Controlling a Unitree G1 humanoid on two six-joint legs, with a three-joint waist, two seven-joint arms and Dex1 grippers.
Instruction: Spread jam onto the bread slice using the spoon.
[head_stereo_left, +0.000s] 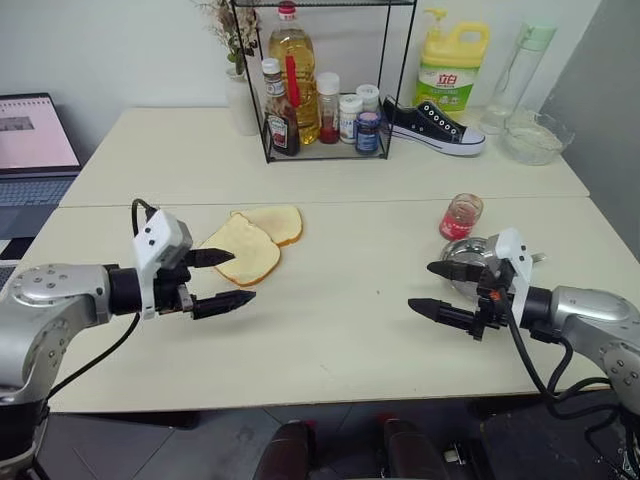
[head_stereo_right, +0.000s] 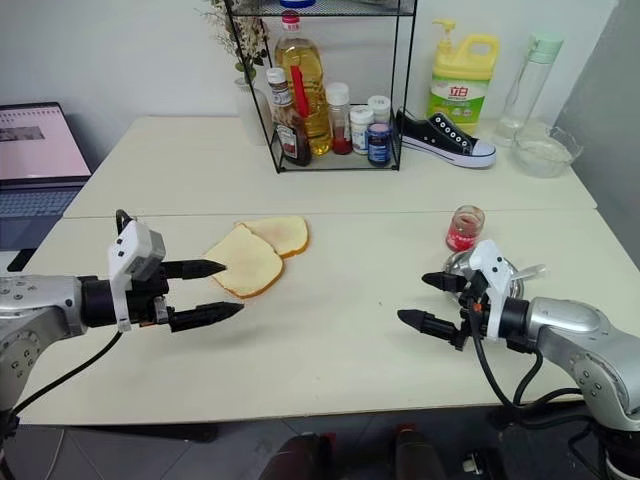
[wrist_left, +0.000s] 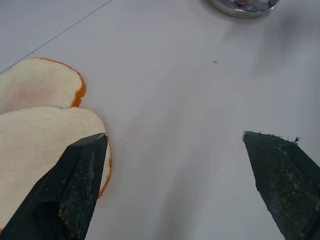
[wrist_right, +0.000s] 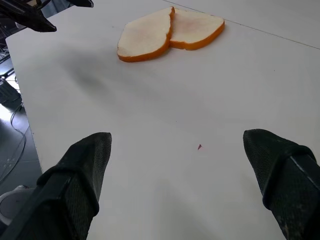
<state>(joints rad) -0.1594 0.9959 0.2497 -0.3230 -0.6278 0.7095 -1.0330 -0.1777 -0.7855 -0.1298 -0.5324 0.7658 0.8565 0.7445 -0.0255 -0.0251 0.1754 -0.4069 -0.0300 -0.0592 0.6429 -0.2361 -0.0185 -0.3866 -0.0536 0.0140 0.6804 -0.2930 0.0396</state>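
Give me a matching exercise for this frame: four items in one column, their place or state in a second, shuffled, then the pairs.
Items:
1. bread slice
2. left hand
3. black sneaker
4. red jam jar

Places or states:
A. beside the wire rack, at the table's far side
B. just beyond the metal dish
C. open, empty, beside the bread
D. overlapping a second slice

Pairs: 1-D, 2-C, 3-A, 4-B

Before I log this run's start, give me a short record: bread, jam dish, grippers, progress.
bread slice: flat on the table, overlapping a second slice
metal dish: beside the jam jar, behind the right gripper
left gripper: open, empty, beside the bread slice
right gripper: open, empty
progress: no jam on the bread slice yet
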